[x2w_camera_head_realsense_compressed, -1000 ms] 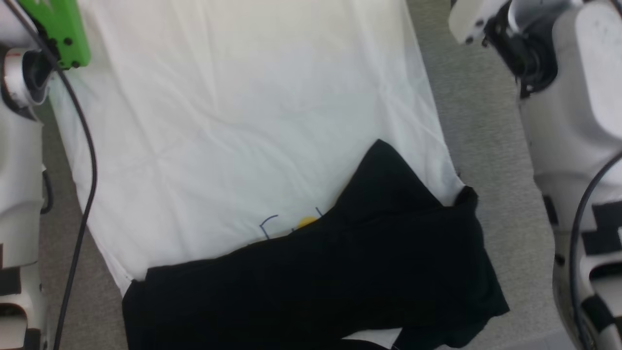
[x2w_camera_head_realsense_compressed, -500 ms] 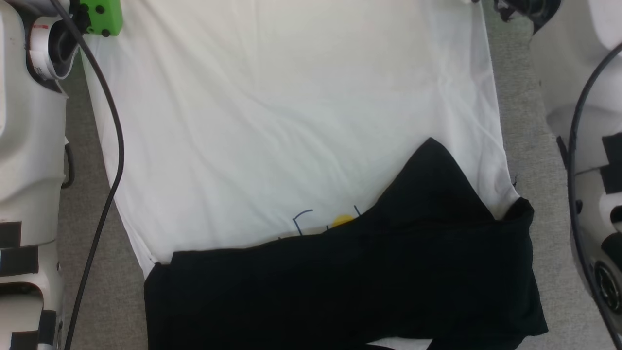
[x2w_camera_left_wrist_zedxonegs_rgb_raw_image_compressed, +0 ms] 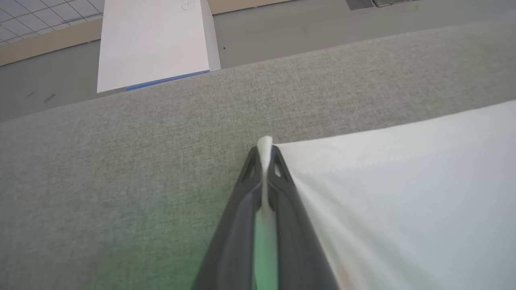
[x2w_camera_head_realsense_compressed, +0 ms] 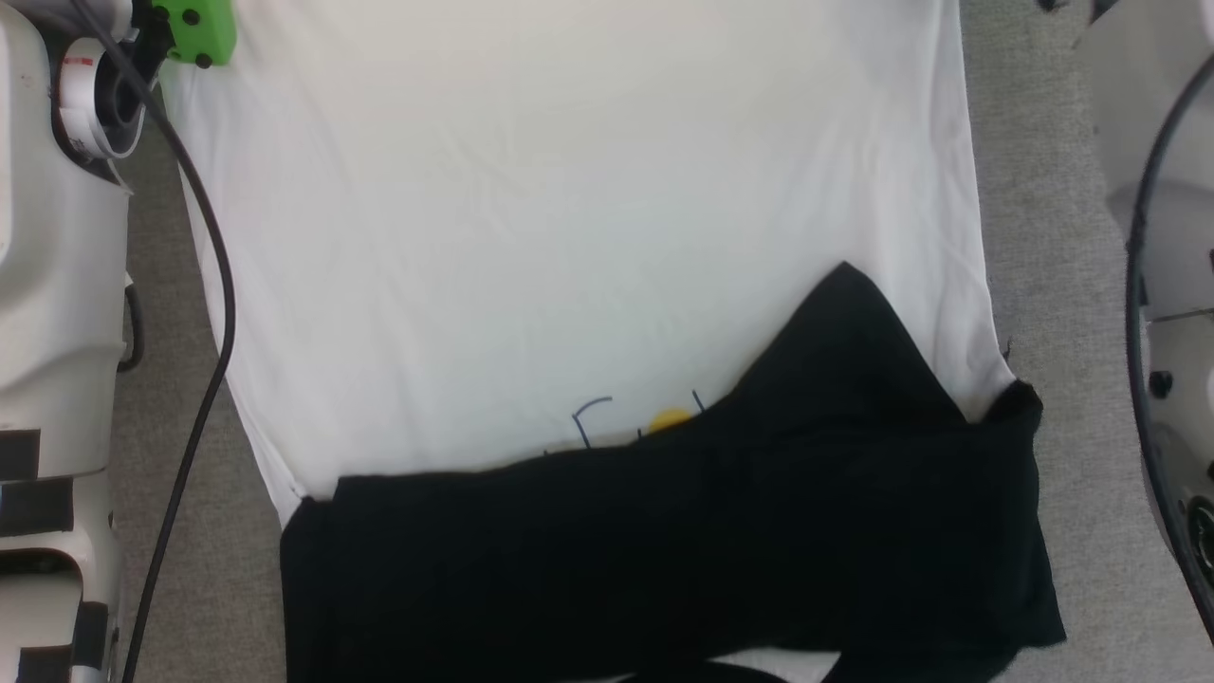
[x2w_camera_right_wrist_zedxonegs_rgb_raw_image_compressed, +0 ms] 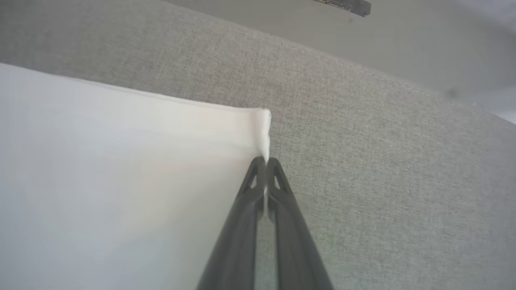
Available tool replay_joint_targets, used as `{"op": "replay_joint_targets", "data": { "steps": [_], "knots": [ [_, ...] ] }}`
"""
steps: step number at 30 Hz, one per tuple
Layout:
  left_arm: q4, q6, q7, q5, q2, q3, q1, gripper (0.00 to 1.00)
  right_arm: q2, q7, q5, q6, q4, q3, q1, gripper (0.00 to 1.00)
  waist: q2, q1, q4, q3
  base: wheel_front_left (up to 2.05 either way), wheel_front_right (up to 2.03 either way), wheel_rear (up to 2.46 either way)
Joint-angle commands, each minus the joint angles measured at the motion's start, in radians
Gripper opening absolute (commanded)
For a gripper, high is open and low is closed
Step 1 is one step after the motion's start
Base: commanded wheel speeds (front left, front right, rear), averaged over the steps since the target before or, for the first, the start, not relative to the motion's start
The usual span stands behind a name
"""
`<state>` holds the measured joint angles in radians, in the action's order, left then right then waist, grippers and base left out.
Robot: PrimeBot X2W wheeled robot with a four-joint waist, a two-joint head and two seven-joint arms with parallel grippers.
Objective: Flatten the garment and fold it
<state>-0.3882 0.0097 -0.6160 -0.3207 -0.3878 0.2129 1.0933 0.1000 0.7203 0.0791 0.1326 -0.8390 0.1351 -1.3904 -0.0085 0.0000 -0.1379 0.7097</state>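
Note:
The garment (x2w_camera_head_realsense_compressed: 569, 237) lies spread on the grey surface, its white body stretched smooth and running off the top of the head view. Its black sleeves (x2w_camera_head_realsense_compressed: 711, 550) lie folded across the near end, partly covering a small blue-and-yellow print (x2w_camera_head_realsense_compressed: 664, 420). In the left wrist view my left gripper (x2w_camera_left_wrist_zedxonegs_rgb_raw_image_compressed: 265, 154) is shut on a corner of the white cloth (x2w_camera_left_wrist_zedxonegs_rgb_raw_image_compressed: 403, 181). My right gripper (x2w_camera_right_wrist_zedxonegs_rgb_raw_image_compressed: 265, 163) pinches the opposite white corner (x2w_camera_right_wrist_zedxonegs_rgb_raw_image_compressed: 121, 181), held just above the surface. The neck band is hidden.
Grey fabric surface (x2w_camera_head_realsense_compressed: 1043, 237) flanks the garment on both sides. My pale left forearm (x2w_camera_head_realsense_compressed: 47, 285) with a black cable (x2w_camera_head_realsense_compressed: 213, 285) and a green part (x2w_camera_head_realsense_compressed: 194, 28) stands at the left, my right forearm (x2w_camera_head_realsense_compressed: 1167, 190) at the right. A white panel (x2w_camera_left_wrist_zedxonegs_rgb_raw_image_compressed: 155, 40) stands beyond the surface's far edge.
The head camera has shifted, so the whole picture slid right. The white body now looks tauter with fewer creases, and both arms reach farther toward the top of the view.

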Motion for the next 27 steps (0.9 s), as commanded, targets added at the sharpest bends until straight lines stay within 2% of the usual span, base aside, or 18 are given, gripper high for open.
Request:
{"op": "replay_joint_targets", "data": {
  "steps": [1,4,9,14,18,22,27],
  "knots": [
    [-0.013,0.005,0.03,0.023,-0.016,-0.002,0.015,0.0,0.017,-0.036,-0.018,-0.002,0.024,-0.018,0.008,0.0,0.0083,0.0,-0.002,-0.002,0.0,0.0,0.0],
    [-0.016,0.014,0.111,0.043,-0.015,-0.001,0.046,0.0,0.021,-0.105,-0.039,-0.002,0.058,-0.059,-0.001,0.0,0.0083,0.0,-0.007,-0.006,0.0,0.0,0.0],
    [-0.029,0.014,0.25,0.066,-0.005,0.006,0.102,0.0,0.015,-0.151,-0.056,-0.002,0.071,-0.102,-0.008,0.0,0.0083,0.0,-0.013,-0.022,0.0,0.0,0.0],
    [-0.047,-0.015,0.372,0.06,0.014,0.017,0.12,0.0,0.011,-0.202,-0.039,-0.002,0.082,-0.101,0.02,0.0,0.0083,0.0,-0.014,-0.059,0.0,0.0,0.0],
    [-0.068,-0.048,0.413,0.031,0.022,0.021,0.08,0.0,0.01,-0.259,0.02,-0.002,0.102,-0.071,0.07,0.0,0.0083,0.0,-0.012,-0.115,0.0,0.0,0.0],
    [-0.048,-0.078,0.443,-0.007,0.018,0.019,0.008,0.0,0.036,-0.291,0.091,-0.002,0.153,-0.004,0.144,0.0,0.0083,0.0,-0.006,-0.18,0.0,0.0,0.0],
    [0.057,-0.102,0.481,-0.073,0.0,0.005,-0.176,0.0,0.096,-0.3,0.215,-0.002,0.307,0.086,0.308,0.0,0.0083,0.0,0.0,-0.292,0.0,0.0,0.0]
  ]
}}
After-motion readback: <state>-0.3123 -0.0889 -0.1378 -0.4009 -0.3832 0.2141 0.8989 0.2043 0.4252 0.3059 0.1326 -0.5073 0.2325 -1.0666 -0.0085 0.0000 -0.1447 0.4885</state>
